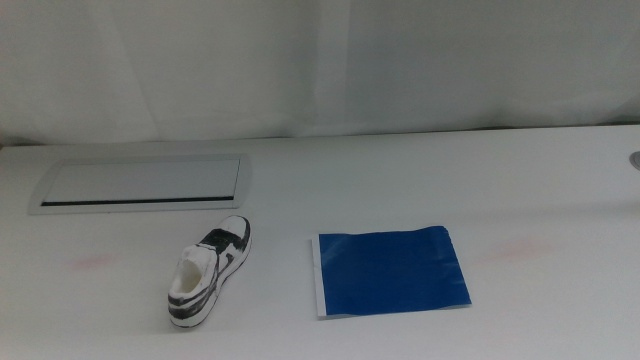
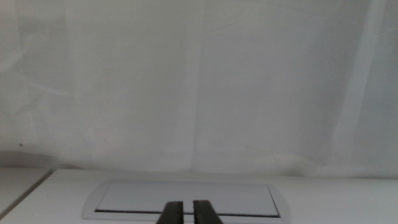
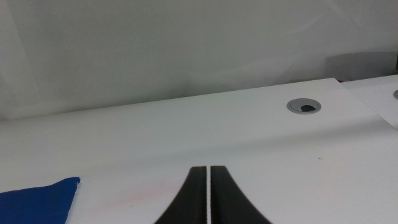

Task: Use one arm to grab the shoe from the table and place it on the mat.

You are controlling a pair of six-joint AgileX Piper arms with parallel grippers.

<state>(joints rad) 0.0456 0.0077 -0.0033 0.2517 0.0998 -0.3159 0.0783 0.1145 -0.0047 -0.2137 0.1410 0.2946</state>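
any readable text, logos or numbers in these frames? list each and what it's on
None legible in any view.
Shoe: black side panels, no brand mark readable at this size.
Mat: plain blue, white strip along one edge, no print.
Table and its inset panel: unmarked.

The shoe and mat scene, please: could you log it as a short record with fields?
shoe: white and black sneaker lying on the table, apart from the mat
mat: blue sheet flat, nothing on it
inset panel: grey-framed, beyond the shoe
left gripper: waiting, jaws nearly closed, facing the panel
right gripper: waiting, shut, raised well above the table
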